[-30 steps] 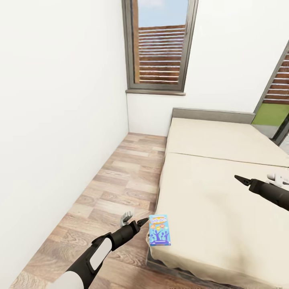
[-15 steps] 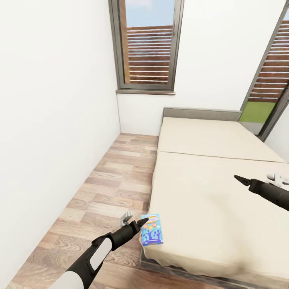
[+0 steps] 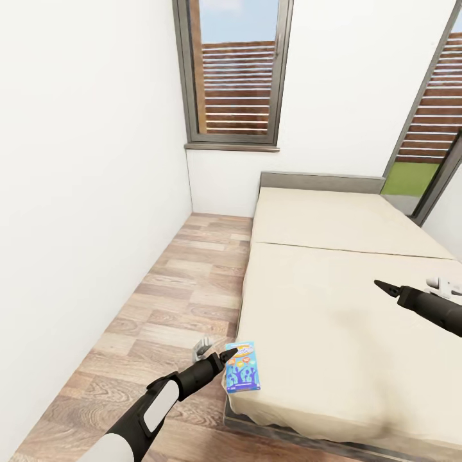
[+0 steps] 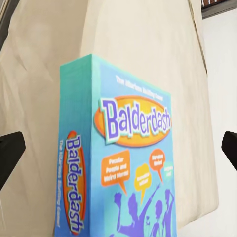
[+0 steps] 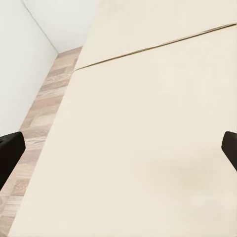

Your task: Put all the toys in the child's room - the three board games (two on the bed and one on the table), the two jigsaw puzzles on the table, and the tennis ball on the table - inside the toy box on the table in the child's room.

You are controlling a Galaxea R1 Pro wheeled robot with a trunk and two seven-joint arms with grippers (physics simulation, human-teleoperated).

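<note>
A blue "Balderdash" board game [image 3: 242,367] lies flat on the near left corner of the beige bed [image 3: 333,308]. My left gripper [image 3: 217,350] hovers just left of the box at the mattress edge. In the left wrist view the box [image 4: 128,163] sits close between the spread dark fingertips [image 4: 10,153], so the gripper is open and holds nothing. My right gripper [image 3: 407,287] hangs over the right side of the bed. Its fingertips [image 5: 10,150] stand wide apart above bare mattress.
A white wall [image 3: 83,192] runs along the left, leaving a strip of wood floor [image 3: 186,289] between it and the bed. A window [image 3: 234,70] is in the far wall above the grey headboard [image 3: 321,181]. A second window [image 3: 436,128] sits at the right.
The camera has swung a little, so the room slid leftward in the picture a second ago. Since half a second ago nothing has visibly moved, and both grippers keep their pose.
</note>
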